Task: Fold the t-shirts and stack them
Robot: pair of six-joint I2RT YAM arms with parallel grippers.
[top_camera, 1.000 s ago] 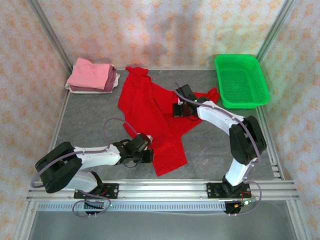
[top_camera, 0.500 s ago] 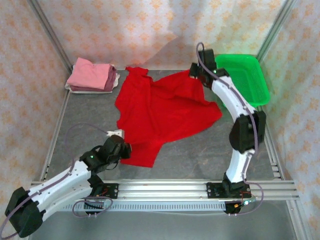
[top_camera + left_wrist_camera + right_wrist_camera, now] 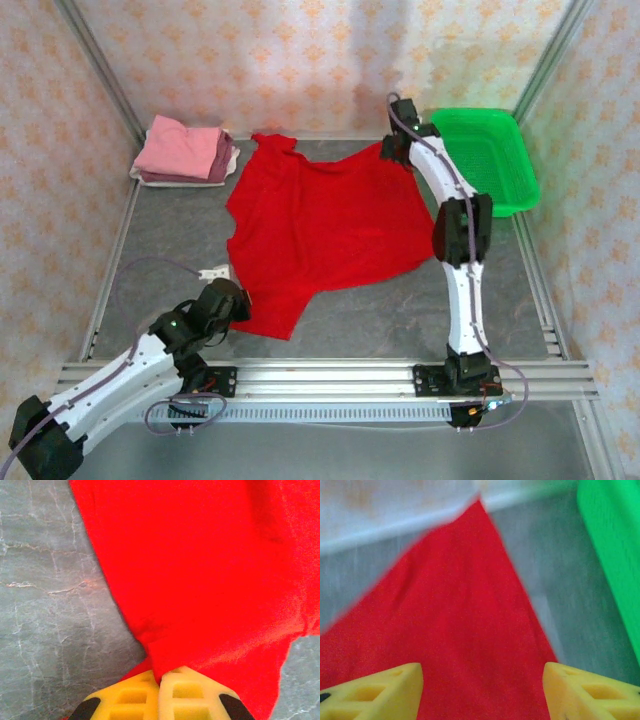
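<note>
In the far left corner of the grey stone-patterned table sits a stack of folded cloth t-shirts: light pink on top, mauve beneath it and a whitish edge at the bottom. It lies well apart from both arms.

At the near left, the left gripper reaches from its base to the near corner of the bright red cloth t-shirt. In the left wrist view its yellow fingertips are pressed together with a bunched fold of the red fabric pinched between them. The cloth fans out from that point over the table.

The red shirt lies spread across the middle of the table, mostly flat. One sleeve points toward the back wall, close to the stack.

At the far right corner of the shirt is the right gripper. In the right wrist view its fingers stand wide apart with nothing gripped, above a pointed corner of the red cloth.

Just beside it on the right sits the green plastic mesh basket, whose rim shows at the edge of that view.
</note>
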